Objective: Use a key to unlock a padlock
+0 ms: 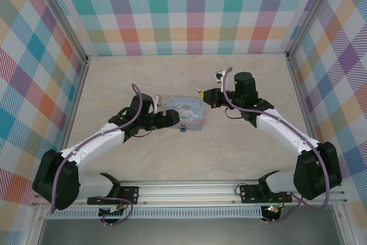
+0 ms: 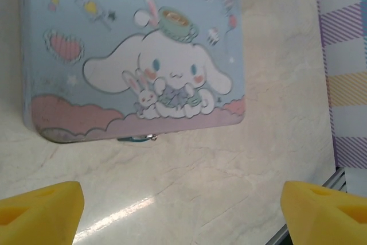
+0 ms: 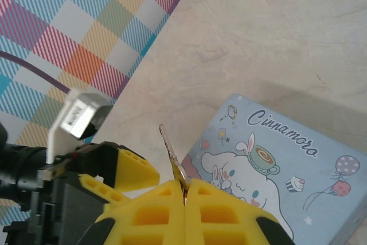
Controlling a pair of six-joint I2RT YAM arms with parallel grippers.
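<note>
Bright, even lighting, soft shadows. Left wrist view: glare streak on table (image 2: 189,187) at 7 o'clock; focus soft.

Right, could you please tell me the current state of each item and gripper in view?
cartoon tin: lid shut, lying flat, picture side up.
padlock: at the tin's front edge; locked or unlocked, cannot tell.
key: held by its head, blade sticking out free.
left gripper: open wide, empty.
right gripper: shut on the key.
</note>
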